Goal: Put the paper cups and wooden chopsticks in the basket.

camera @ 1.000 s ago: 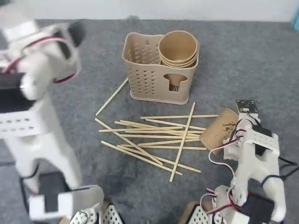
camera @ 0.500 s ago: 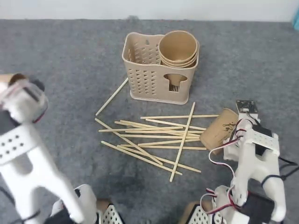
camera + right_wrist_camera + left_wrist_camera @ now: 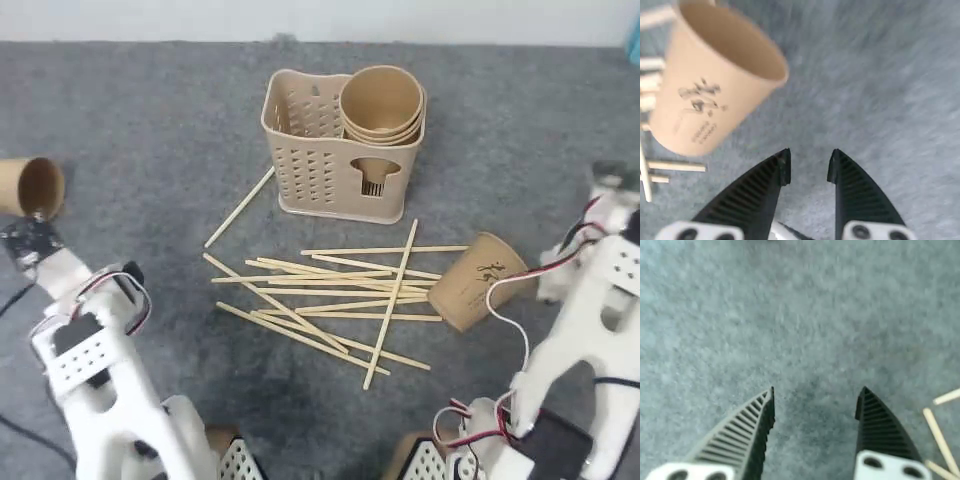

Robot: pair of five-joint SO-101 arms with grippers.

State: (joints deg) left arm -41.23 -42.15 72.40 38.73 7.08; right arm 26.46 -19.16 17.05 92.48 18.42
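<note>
At the near edge of the grey tabletop the two arms stand well apart, the left arm on one side and the right arm on the other. The left end effector hangs over bare grey surface with its jaws spread wide and nothing between them. The ends of a few sticks show just off to one side of it. The right end effector is parted only narrowly and is also empty. Just ahead of it, apart from its tips, lies the printed paper cup on its side.

Farther out, between the arms, the wooden chopsticks lie in a loose pile. Most run across the tabletop and a few cross them at a slant. The printed paper cup rests with its base against the pile's end on the right arm's side. Beyond the left arm, well apart from the pile, a second paper cup also lies on its side.

One lone chopstick slants up toward the basket, its far end just beside it. The beige, perforated basket stands upright beyond the pile. The stacked paper cups sit in its side nearer the right arm.
</note>
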